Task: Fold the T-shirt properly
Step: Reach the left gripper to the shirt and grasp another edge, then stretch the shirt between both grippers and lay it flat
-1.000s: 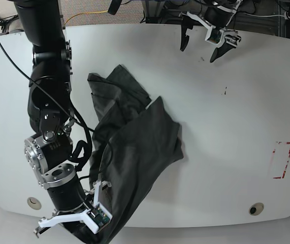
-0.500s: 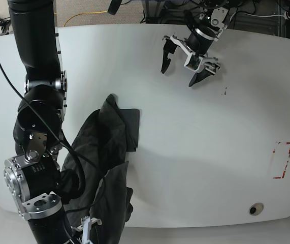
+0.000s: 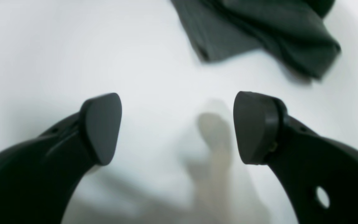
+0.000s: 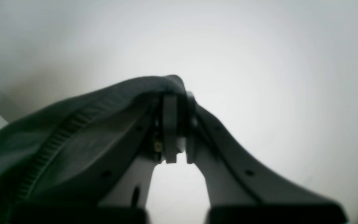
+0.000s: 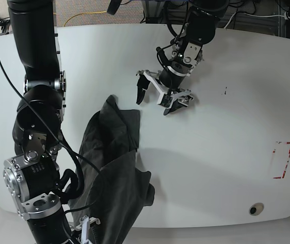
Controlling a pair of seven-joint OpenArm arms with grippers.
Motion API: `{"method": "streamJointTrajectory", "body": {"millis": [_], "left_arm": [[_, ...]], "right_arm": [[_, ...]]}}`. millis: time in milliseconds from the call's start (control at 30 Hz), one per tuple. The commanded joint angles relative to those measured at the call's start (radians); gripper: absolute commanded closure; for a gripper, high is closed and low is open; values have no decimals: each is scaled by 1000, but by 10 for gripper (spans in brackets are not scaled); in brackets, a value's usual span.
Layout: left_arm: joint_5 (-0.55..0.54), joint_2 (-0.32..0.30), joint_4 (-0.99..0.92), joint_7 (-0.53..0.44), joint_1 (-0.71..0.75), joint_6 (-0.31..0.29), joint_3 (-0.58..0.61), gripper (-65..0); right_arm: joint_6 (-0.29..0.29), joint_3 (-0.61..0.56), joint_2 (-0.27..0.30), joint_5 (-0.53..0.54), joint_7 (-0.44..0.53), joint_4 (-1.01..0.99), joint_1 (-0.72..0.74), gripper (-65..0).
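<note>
Charcoal-grey soft cloth T-shirt [image 5: 111,168] lies crumpled on white table [image 5: 226,152], its near end held up high. Right gripper [image 4: 176,124] is clamped on its hem. Left gripper [image 5: 157,97] hovers just beside it, jaws wide, empty.

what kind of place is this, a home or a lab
Most likely a robotics lab or test bench: a bare white table with two robot arms over it, loose cables on the floor behind, and only a T-shirt to work on.

T-shirt [image 5: 109,168] — lower end cut off by base view's edge.
</note>
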Motion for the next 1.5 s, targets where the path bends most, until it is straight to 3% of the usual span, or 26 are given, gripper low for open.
{"method": "streamJointTrajectory", "body": {"millis": [0,400,667,733,833,933,1167,1333,1467], "left_arm": [[-7,18,-17,-26,-35,-5,33,-529],[-8,96,-240,-26,-178,-5,85,-529],[-8,96,-332,-26,-234,-5,87,-514],[-8,96,-340,-26,-237,-5,87,-440],[-8,96,-359,-26,-247,-5,87,-186],[-8,96,-413,-26,-279,-5,85,-24],[-11,90,-435,-26,-277,-6,79,-6],[-10,17,-221,-20,-176,-6,-7,-6],[-10,-31,-57,63,-116,-6,-67,-6]], "right_arm": [[-13,6,4,-1,20,11,37,0],[-13,6,32,-1,20,13,17,0],[-13,9,55,1,20,14,-3,0],[-13,9,63,1,20,14,-6,0],[-13,9,66,1,20,14,-6,0],[-13,11,66,1,20,14,-8,0],[-15,63,87,1,20,8,-20,0],[-18,108,92,1,20,-13,-21,0],[-19,146,93,1,20,-53,-20,0]]}}
